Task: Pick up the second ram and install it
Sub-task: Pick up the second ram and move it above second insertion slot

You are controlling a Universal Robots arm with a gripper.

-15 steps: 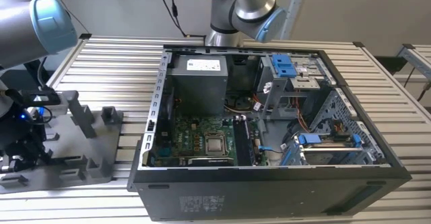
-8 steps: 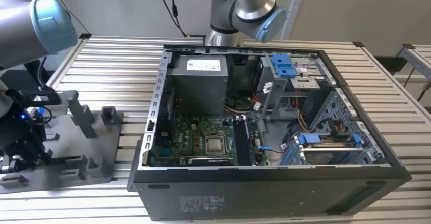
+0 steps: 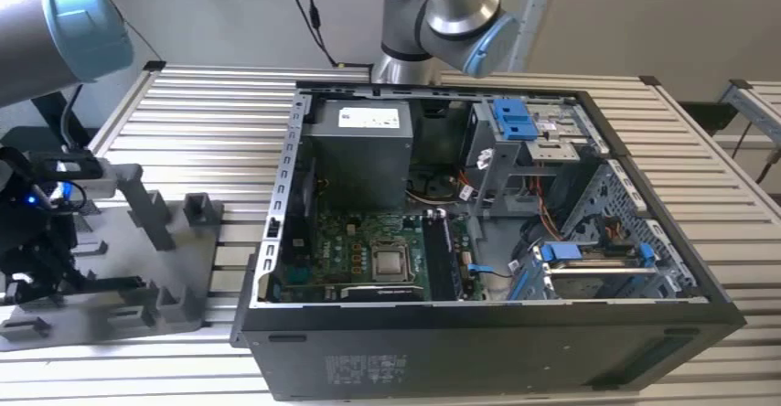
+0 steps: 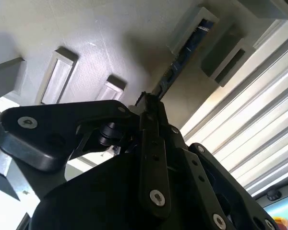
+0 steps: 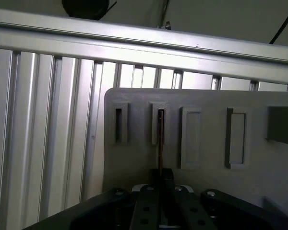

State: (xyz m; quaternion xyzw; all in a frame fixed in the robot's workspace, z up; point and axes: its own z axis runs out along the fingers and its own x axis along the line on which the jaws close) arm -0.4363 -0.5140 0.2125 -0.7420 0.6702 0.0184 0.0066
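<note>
Gripper (image 5: pixel 162 176) is clamped on the second ram (image 5: pixel 161 139). In both wrist views the black metal fingers pinch the thin flat stick edge-on.

The stick's far end sits inside a raised rectangular slot frame on the grey holder plate (image 5: pixel 206 98), with more frames of the same shape on both sides of it. In the second wrist view the card runs narrow and straight from the slot to the fingers, and it looks dark bluish-green where it enters the frame.

The holder is matte moulded plastic with rounded corners. It lies flat on a table (image 5: pixel 48 124) of ribbed aluminium slats, which are bright and glossy.

In the exterior view the holder is at the exterior view's left of the open black tower case (image 3: pixel 488 356). A green motherboard (image 3: pixel 366 246) lies flat on the case floor. A grey sheet-metal power supply box (image 3: pixel 360 150) sits at the back, beside a drive cage with blue plastic latches (image 3: pixel 513 118). The ram is at the holder, well apart from the case.
</note>
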